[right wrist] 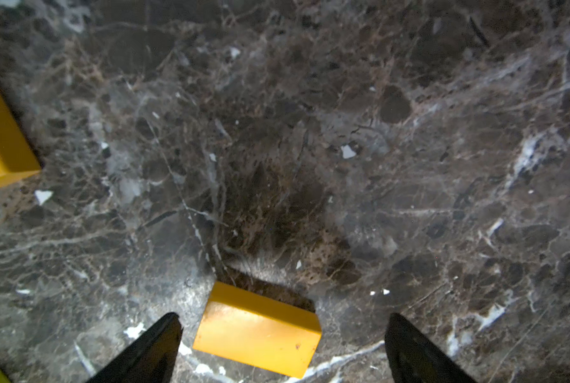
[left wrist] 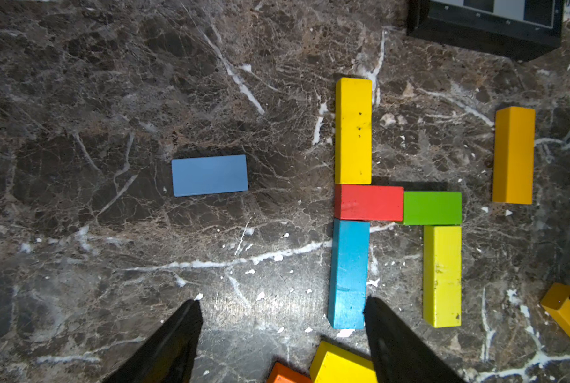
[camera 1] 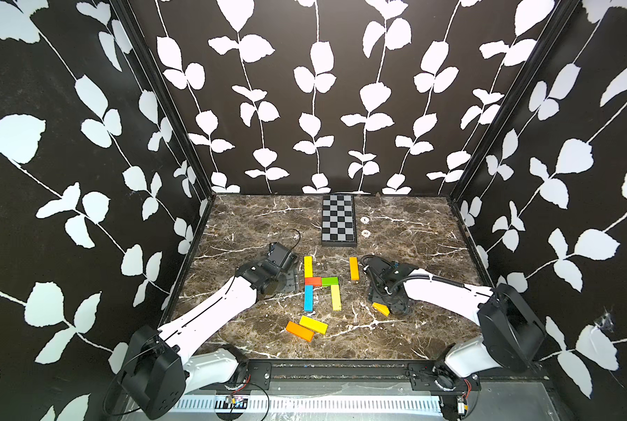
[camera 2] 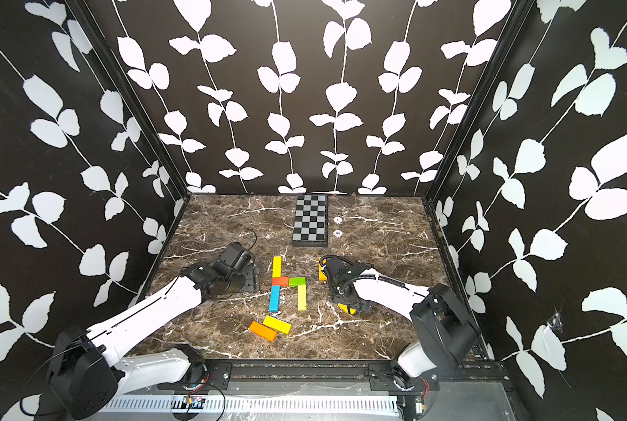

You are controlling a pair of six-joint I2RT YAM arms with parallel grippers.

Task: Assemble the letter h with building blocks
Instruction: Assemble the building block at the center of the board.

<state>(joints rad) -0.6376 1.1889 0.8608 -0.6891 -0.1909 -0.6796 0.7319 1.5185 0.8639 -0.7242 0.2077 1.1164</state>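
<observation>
**Letter h could get bumped**

Letter h [camera 1: 322, 281] is lying flat in the middle of the worktop [camera 1: 395, 237]. It is showing a yellow, a red, a blue, a green and a lime bar, all touching.

The left gripper [left wrist: 282, 301] is hanging well above the worktop with its jaws spread wide, holding nothing. Its fingers [left wrist: 386, 325] are to the left of the h. If that arm is coming down over the h, it could knock the blue bar and make the stem crooked.

The right gripper [right wrist: 283, 318] is hovering over a short orange-yellow block [right wrist: 257, 338]. Its jaws are wide apart, one on each side, not touching it. The block is lying crooked between them, so a squeeze might make it twist or pop out.

A long orange-yellow bar [camera 1: 354, 268] is lying alone near the h. A yellow bar [camera 1: 313, 324] and an orange bar [camera 1: 299, 331] are waiting side by side near the front. Carrying any of them close past the h could push it apart.
</observation>
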